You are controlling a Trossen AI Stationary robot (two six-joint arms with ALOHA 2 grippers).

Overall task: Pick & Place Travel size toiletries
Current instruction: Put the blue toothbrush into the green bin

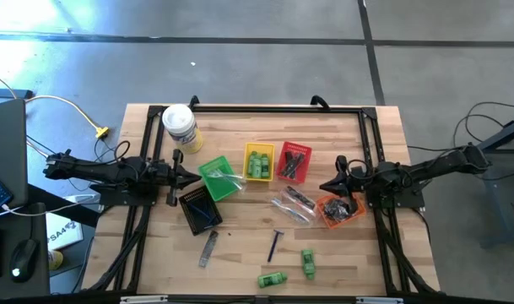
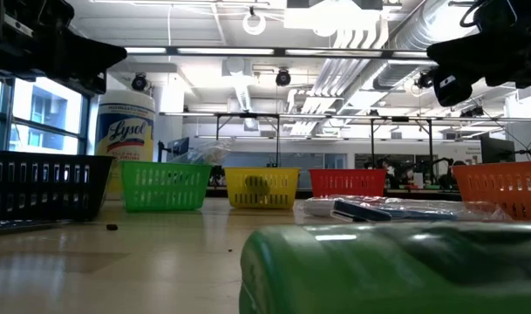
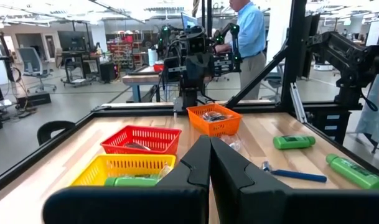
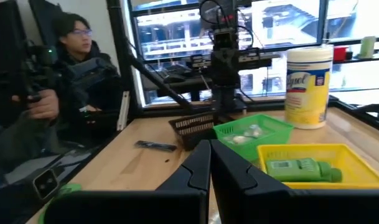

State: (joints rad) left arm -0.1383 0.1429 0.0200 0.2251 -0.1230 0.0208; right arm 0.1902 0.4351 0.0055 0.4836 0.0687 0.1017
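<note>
Toiletries partly sorted: green bottle [image 1: 257, 163] in yellow basket [image 1: 258, 149], items in red basket [image 1: 294, 162] and orange basket [image 1: 339, 210]. Loose on bench [image 1: 240, 262]: two bottles [image 1: 273, 279], razor [image 1: 275, 245], comb [image 1: 208, 248], all well apart from fingers. Left gripper [image 1: 194, 176] and right gripper [image 1: 326, 187] clenched, holding nothing.

A white canister [image 1: 180, 124] is stood near the table [image 1: 240, 270] corner; five small baskets are spread mid-table, the green and black ones touching.

Wooden table [image 1: 341, 253] with baskets [image 1: 216, 179], canister [image 1: 180, 124], scattered toiletries [image 1: 307, 262].
</note>
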